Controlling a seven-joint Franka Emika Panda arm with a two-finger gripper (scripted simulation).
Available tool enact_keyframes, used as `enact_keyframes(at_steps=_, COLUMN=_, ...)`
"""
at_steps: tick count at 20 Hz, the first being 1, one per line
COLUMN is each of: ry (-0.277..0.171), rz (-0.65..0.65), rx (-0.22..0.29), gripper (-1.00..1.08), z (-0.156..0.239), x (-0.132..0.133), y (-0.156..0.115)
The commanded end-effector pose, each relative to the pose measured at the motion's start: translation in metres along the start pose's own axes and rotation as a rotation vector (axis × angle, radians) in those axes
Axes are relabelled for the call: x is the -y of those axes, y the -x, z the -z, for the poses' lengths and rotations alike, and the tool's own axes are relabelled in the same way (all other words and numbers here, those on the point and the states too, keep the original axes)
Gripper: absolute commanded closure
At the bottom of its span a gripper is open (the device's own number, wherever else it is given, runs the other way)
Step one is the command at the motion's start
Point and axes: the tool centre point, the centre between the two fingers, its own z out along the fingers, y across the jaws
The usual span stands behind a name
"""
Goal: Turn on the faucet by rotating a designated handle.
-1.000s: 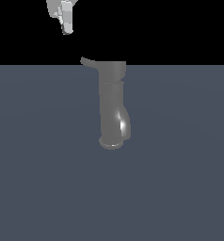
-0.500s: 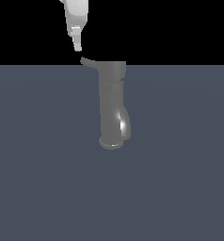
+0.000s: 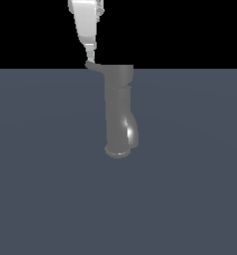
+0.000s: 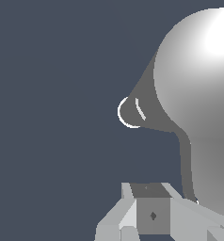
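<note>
Slate-blue floor (image 3: pixel 46 199), black backdrop, grey faucet (image 3: pixel 118 112) upright

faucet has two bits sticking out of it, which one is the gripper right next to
The handle, the thin lever jutting from the wide top cap of the faucet. The gripper hangs just above its tip; the curved spout sits low near the base.

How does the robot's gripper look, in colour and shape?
The gripper is white to pale grey and plain. In the exterior view its boxy body narrows downward into slim fingers. In the wrist view the fingers are angular, flat-faced blocks, and a small dark diamond mark sits on the grey face between them. No cables show.
</note>
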Motion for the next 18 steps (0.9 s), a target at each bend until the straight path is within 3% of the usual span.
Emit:
enact_keyframes(at_steps=1, ry=0.001, rz=-0.03, rx=0.0, gripper=1.08, z=-0.004, x=0.005, y=-0.004)
enact_keyframes(at_steps=12, ry=0.003, rz=-0.063, rx=0.001, gripper=1.08, z=-0.009, x=0.011, y=-0.009)
enact_keyframes(at_steps=18, ry=0.003, rz=-0.063, rx=0.001, gripper=1.08, z=-0.009, x=-0.006, y=-0.003)
